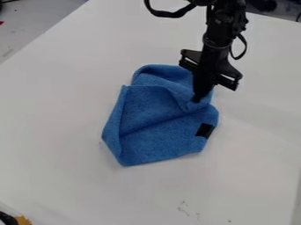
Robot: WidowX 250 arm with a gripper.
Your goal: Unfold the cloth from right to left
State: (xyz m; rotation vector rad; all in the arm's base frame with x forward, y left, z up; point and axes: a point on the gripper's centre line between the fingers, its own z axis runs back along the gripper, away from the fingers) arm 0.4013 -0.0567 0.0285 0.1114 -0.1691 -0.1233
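gripper (197,99): tip's down at the blue cloth (147,143), upper right part, honestly can't tell if it's clamped on or not
cloth: mid-table, bunched and folded over itself
black tag (204,130): on the cloth's right edge
table (59,114): white, under it all
step: grabbing the right-hand fold, I reckon
next move: pinch just the top layer, lift, swing it left

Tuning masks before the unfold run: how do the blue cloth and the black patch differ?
Colour: the cloth is blue; the patch is black.
Size: the cloth is far larger; the patch covers just a small spot near its right edge.
Shape: the cloth is an irregular, many-cornered, folded outline; the patch is a small, roughly four-sided block.
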